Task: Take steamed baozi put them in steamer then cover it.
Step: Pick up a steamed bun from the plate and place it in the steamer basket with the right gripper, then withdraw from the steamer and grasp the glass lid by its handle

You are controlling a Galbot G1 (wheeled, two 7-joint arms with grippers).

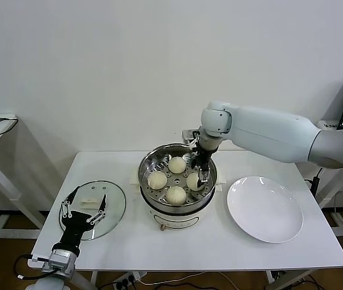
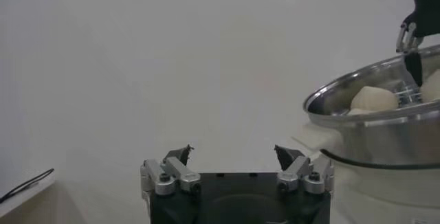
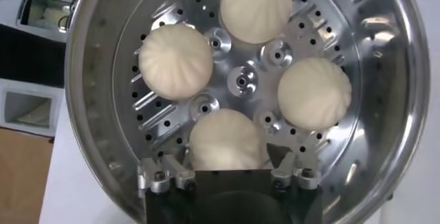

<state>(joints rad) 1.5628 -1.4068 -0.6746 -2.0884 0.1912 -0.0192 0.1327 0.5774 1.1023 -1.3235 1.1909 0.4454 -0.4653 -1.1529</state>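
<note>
Four cream-white baozi lie on the perforated tray [image 3: 240, 79] inside the steel steamer [image 1: 144, 175] at mid-table: far [image 1: 178, 164], left [image 1: 157, 179], near [image 1: 176, 194] and right [image 1: 193, 180]. My right gripper [image 1: 201, 175] reaches down into the steamer. In the right wrist view it [image 3: 232, 155] is open, its fingers standing on either side of the nearest baozi [image 3: 227, 139], which rests on the tray. The other three show at the left [image 3: 175, 62], top [image 3: 256, 4] and right [image 3: 314, 93] of that view. My left gripper [image 1: 84, 205] hovers open over the glass lid [image 1: 114, 202].
An empty white plate [image 1: 265, 208] lies to the right of the steamer. The glass lid with its white handle [image 1: 91, 196] lies flat at the table's left front. The left wrist view shows the left gripper [image 2: 234, 153] and the steamer's side [image 2: 371, 132].
</note>
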